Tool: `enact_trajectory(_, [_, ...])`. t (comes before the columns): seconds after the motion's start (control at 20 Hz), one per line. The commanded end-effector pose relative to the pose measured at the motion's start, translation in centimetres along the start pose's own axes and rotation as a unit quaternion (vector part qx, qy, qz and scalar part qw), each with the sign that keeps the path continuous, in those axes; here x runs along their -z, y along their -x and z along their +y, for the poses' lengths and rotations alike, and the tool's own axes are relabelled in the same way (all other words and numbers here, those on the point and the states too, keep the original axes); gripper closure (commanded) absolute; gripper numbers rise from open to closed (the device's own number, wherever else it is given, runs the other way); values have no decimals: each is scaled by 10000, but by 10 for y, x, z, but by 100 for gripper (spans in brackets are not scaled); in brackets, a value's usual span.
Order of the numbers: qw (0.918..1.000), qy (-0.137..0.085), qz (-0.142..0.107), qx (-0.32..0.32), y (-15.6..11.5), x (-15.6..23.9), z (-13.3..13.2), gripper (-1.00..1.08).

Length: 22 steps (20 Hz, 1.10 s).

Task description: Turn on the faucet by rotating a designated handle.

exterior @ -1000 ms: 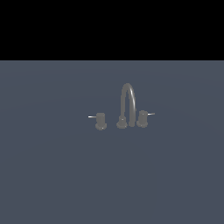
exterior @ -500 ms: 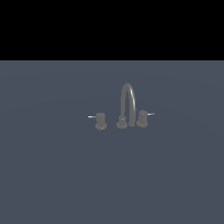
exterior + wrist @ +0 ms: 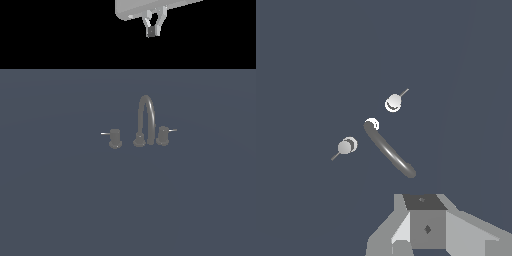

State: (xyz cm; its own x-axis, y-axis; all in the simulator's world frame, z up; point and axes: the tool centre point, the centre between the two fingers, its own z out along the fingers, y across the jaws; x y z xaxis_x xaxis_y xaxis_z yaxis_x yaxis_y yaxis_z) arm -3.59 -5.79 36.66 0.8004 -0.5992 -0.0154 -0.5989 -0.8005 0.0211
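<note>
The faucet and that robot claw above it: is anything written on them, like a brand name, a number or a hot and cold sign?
None: no words, numbers or brand marks can be read in either view.
The faucet, the handle and the other knob are plain grey.
The gripper shows only a small dark diamond shape in the wrist view, not a letter.

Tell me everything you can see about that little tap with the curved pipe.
The faucet is small, dull grey and metallic-looking. A tall arched spout rises from a round base. Two stubby knobs, each with a thin pale pin, flank it: the handle close by on the exterior view's right, the other knob set apart on the left. It stands upright on the dark grey surface. Nothing touches it; the claw hangs far above.
</note>
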Motion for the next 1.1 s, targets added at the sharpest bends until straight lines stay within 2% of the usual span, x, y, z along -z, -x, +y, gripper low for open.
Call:
enact_trajectory(0.0, [9995, -17, 3, -330, -19, -18, -4, 108])
enact_trajectory(0.25, [9952, -45, 4, -977, -54, -57, -10, 108])
enact_trajectory(0.5, [9867, -70, 5, -1622, -86, -101, -13, 108])
enact_trajectory(0.75, [9740, -90, 8, -2262, -115, -149, -13, 108])
enact_trajectory(1.05, [9536, -109, 14, -3007, -144, -210, -8, 108])
